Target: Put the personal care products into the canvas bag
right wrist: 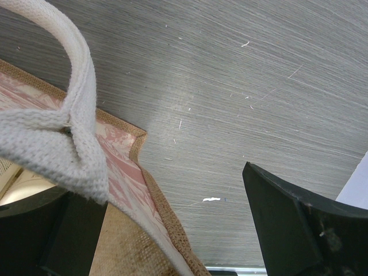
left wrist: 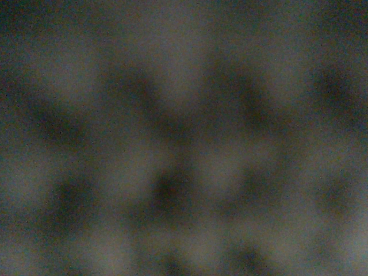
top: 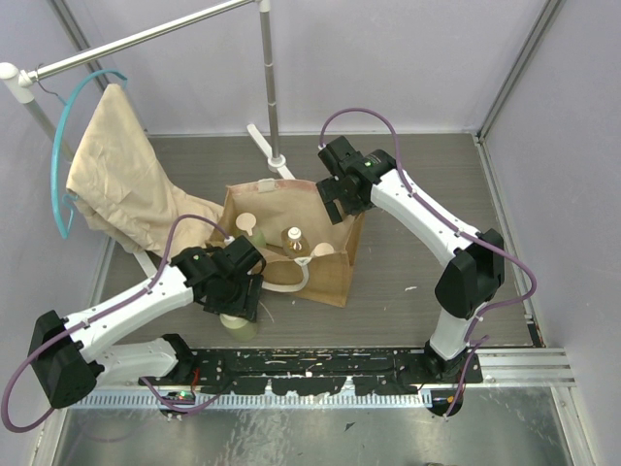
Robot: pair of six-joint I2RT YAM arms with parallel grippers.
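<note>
One pale green bottle [top: 239, 328] stands out on the counter [top: 417, 233], at about 7 o'clock from the canvas bag [top: 330, 277] and just beside its near wall. My left claw [top: 236, 291] hangs straight over it. My wrist hides the fingers from above and the wrist camera gives only a dark blur, so I cannot tell how wide that claw is or whether it has the bottle. I judge this pick to be the step in hand. To do it well I should make sure of a firm hold on the bottle, lift it straight above the rim, then carry it toward 1 o'clock and release over the open mouth, clear of the loose near handle [top: 291, 283]. Inside the bag I see the amber bottle [top: 294, 240] and, at its 10 o'clock, the cream bottle [top: 246, 224] with the round cap. Farther on, at the bag's 1 o'clock corner, my right claw [top: 340, 207] stands wide apart, gripping nothing, with the far handle [right wrist: 75, 115] draped against one finger
</note>
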